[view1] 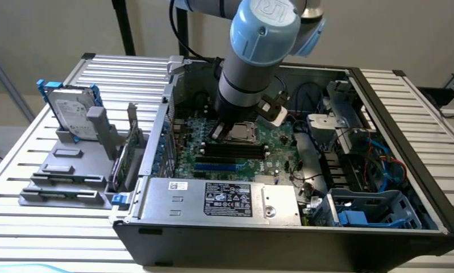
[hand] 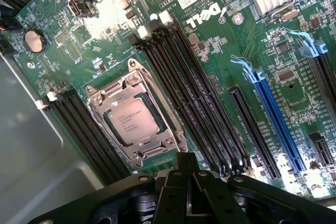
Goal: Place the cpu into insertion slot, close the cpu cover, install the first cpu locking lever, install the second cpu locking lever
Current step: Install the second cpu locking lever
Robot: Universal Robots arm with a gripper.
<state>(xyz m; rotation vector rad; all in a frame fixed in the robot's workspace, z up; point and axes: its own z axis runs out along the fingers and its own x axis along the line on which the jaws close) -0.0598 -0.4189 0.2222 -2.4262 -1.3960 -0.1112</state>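
From the exterior view I see my grey-and-blue arm reaching down into the open black computer case (view1: 408, 187), with the gripper (view1: 225, 132) hanging low over the green motherboard (view1: 280, 149), just at the socket's edge toward the exterior view's left. The arm's bulk hides much of the board there. Outside the case, toward the exterior view's left, a silver hard drive (view1: 69, 111) stands in a grey holder on the slatted table (view1: 29, 170).

The wrist view gives me what the other cannot — the socket itself, close. The cpu (hand: 135, 121), a flat square chip with a silvery-grey printed top, sits in the insertion slot (hand: 137, 157), and the cpu cover (hand: 100, 109), a silvery metal frame with a square opening, lies flat down around it. Long black memory slots (hand: 194, 98) run on either side, and a blue expansion slot (hand: 275, 124) lies farther off.

The gripper's black body (hand: 186, 195) fills the edge nearest the camera — I cannot tell how the fingers stand, and I see nothing in its grasp.
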